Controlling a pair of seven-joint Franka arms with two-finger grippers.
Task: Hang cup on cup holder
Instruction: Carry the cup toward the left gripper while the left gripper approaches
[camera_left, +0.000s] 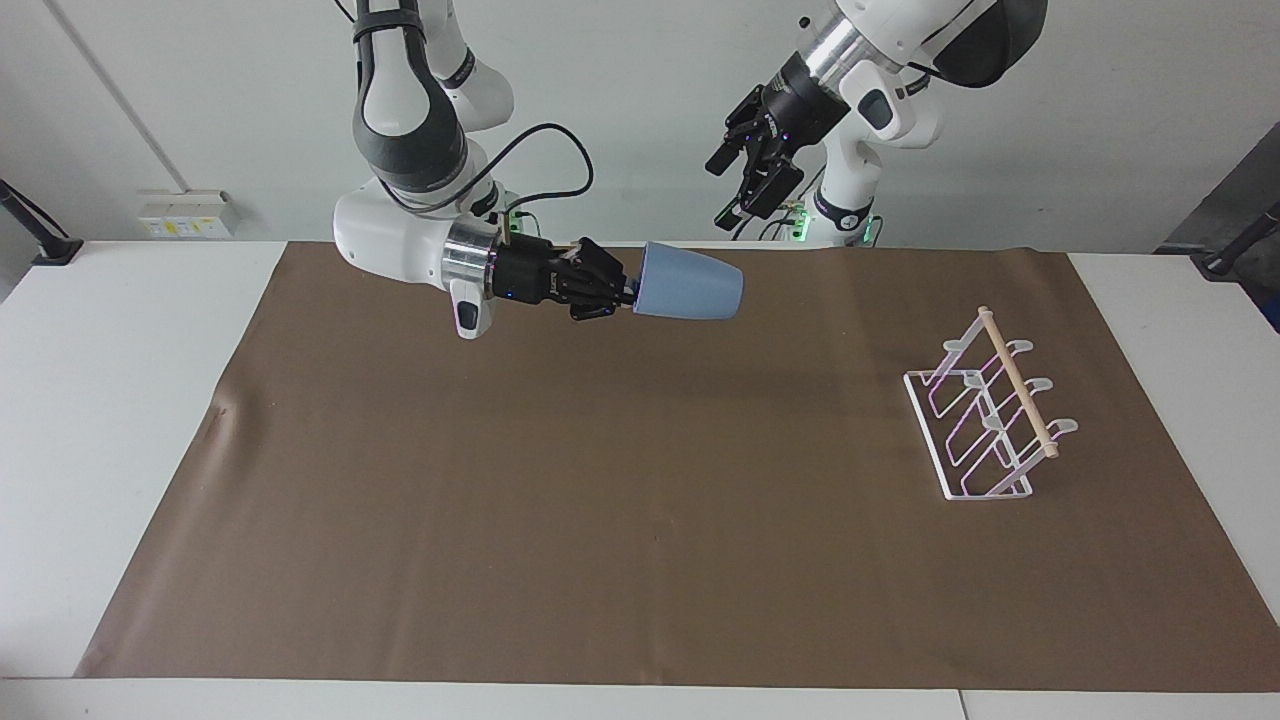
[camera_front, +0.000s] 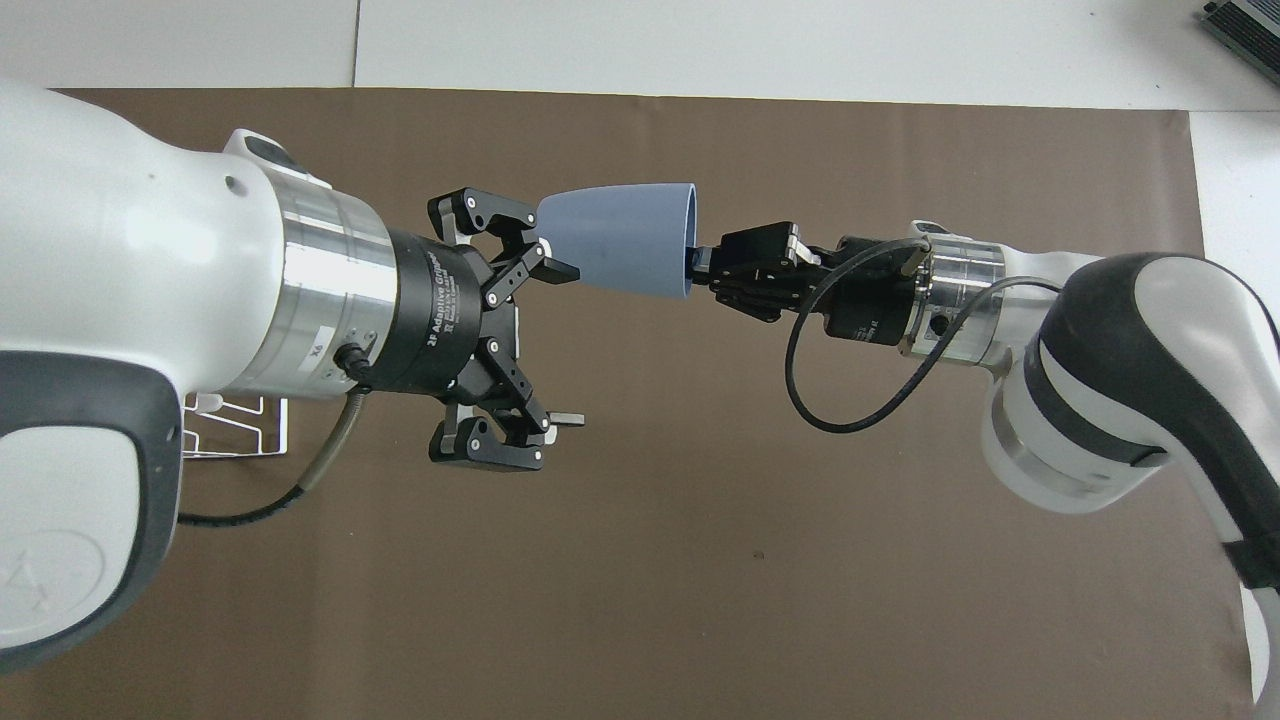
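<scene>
We see the cup (camera_left: 690, 290) looking like matt, smooth light blue plastic, no gloss on it. We read the cup holder (camera_left: 985, 420) as thin white-coated wire with a pale, bare wooden dowel (camera_left: 1017, 382) across the top. We take the brown mat (camera_left: 640, 500) for dull paper, faintly creased. The left gripper (camera_left: 745, 180) and right gripper (camera_left: 622, 292) show matt black fingers behind bright brushed-metal rings and glossy white shells.
</scene>
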